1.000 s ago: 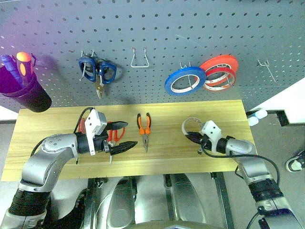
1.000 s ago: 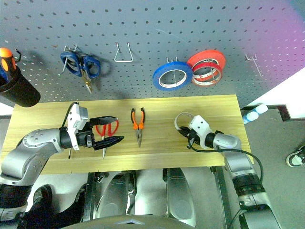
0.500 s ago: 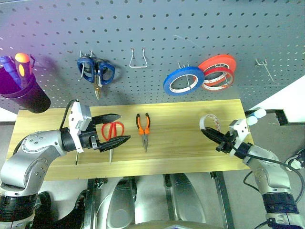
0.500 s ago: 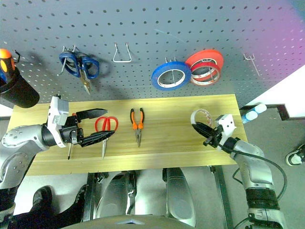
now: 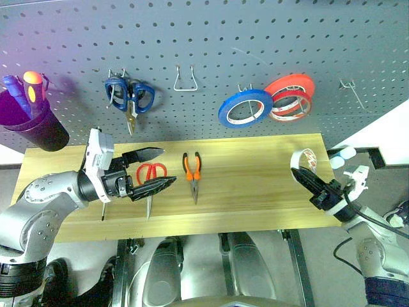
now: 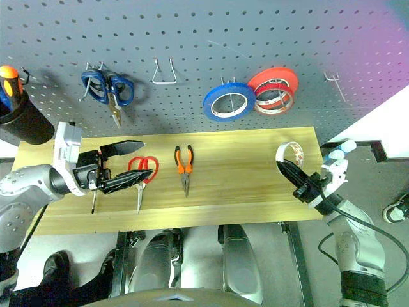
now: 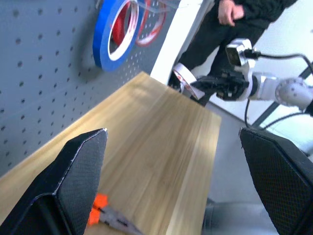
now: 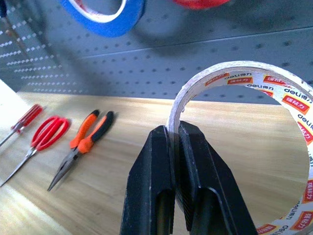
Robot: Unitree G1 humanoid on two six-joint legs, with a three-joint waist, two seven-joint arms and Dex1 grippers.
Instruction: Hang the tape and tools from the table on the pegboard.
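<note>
1. From the head we see the right gripper (image 5: 305, 181) above the right end of the table (image 5: 255, 211), its black fingers clenched on the rim of the tape (image 5: 304, 158), a thin whitish ring held up in the air over the wood. The left gripper (image 5: 155, 169) hangs above the table's left part, its dark wedge-shaped jaws spread wide and empty. Near the left end lie the red-handled scissors (image 5: 151, 174) and the slim screwdriver (image 5: 103, 210), both partly covered by that gripper; the pliers (image 5: 192, 169) lie bare toward the middle. On the dotted blue-grey pegboard (image 5: 211, 45) hang blue-handled scissors (image 5: 130, 96), a blue roll (image 5: 246, 107) and a red roll (image 5: 293, 89).

2. The left wrist view gives us grainy yellowish wood and only an orange scrap of the pliers.

3. In the right wrist view we see the fingers pinching the ring's wall, red print lining its inside; the ring is cut off by the frame.
</note>
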